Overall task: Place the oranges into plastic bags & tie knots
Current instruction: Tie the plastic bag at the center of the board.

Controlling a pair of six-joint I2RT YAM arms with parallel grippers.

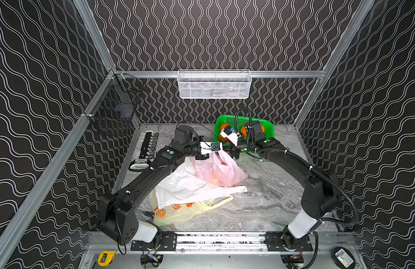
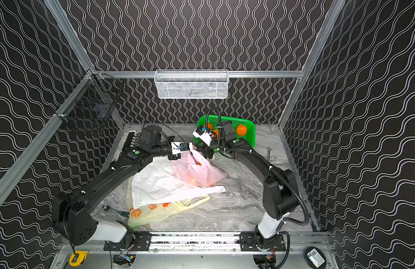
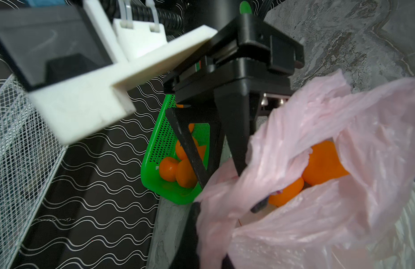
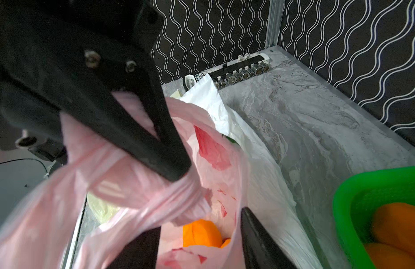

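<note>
The pink plastic bag [image 1: 221, 172] [image 2: 198, 173] stands mid-table with its mouth pulled up. My left gripper [image 1: 216, 152] [image 3: 209, 244] is shut on the bag's twisted handle [image 4: 141, 186]. My right gripper [image 1: 233, 153] [image 4: 199, 223] is open at the bag's mouth. One of its fingers [image 3: 239, 139] is inside the rim, the other [image 3: 190, 149] outside. Oranges [image 3: 323, 163] [image 4: 202, 233] lie inside the pink bag. More oranges [image 2: 241, 130] [image 3: 169, 168] sit in the green basket [image 1: 268, 124]. The white bag [image 1: 183, 184] and the yellow bag [image 1: 178, 213] lie flat in front.
A socket rail [image 1: 149, 144] lies along the left table edge. A white mesh basket [image 1: 213, 83] hangs on the back rail and a black wire basket [image 1: 113, 109] on the left rail. A yellow tape measure [image 1: 106, 257] sits below the front rail.
</note>
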